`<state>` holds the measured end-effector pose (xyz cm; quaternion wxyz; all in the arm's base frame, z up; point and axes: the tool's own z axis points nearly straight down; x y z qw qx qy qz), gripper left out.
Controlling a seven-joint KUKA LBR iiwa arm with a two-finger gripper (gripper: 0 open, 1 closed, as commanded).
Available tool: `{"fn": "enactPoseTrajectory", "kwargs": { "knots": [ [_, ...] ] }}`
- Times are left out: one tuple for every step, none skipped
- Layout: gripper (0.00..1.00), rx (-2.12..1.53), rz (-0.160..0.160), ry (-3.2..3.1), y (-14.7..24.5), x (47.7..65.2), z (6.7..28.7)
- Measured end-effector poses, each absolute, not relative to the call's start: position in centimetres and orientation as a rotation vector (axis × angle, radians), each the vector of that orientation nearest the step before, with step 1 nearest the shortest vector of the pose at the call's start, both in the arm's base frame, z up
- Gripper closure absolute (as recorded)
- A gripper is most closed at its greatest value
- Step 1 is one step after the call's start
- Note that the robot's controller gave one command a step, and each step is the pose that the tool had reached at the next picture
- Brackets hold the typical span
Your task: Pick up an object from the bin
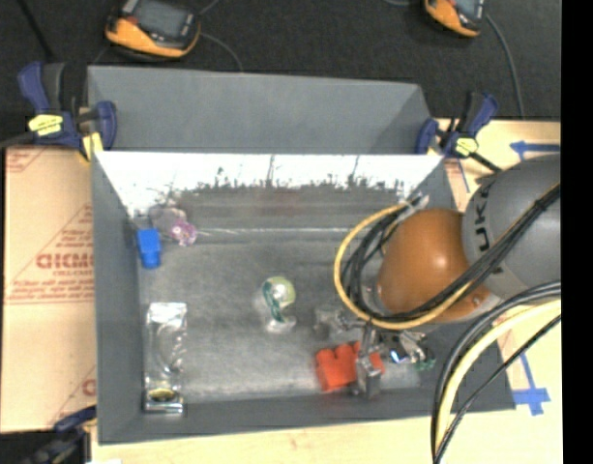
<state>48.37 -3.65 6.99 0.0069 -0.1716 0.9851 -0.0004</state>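
My gripper (366, 367) sits low in the bin's (117, 288) lower-right corner, right against a red block (333, 367) — wide or clamped, I can't tell. A greenish ball (278, 298) lies mid-bin, a blue block (148, 249) by the left wall.

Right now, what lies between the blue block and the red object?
In the camera view, a clear greenish ball lies roughly between them.

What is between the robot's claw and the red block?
Nothing visible. The gripper is right beside the red block by the near wall of the bin; the clear greenish ball lies apart, to the block's upper left.
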Motion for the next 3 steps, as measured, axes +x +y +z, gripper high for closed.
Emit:
{"fn": "enactPoseTrajectory", "kwargs": {
  "knots": [
    [1.00,-0.535,-0.003,3.089,-3.9,48.1,7.1],
    [1.00,-0.573,-0.005,3.077,-2.3,50.3,19.7],
    [1.00,-0.603,-0.009,3.069,-5.1,53.8,27.3]
  ]
}}
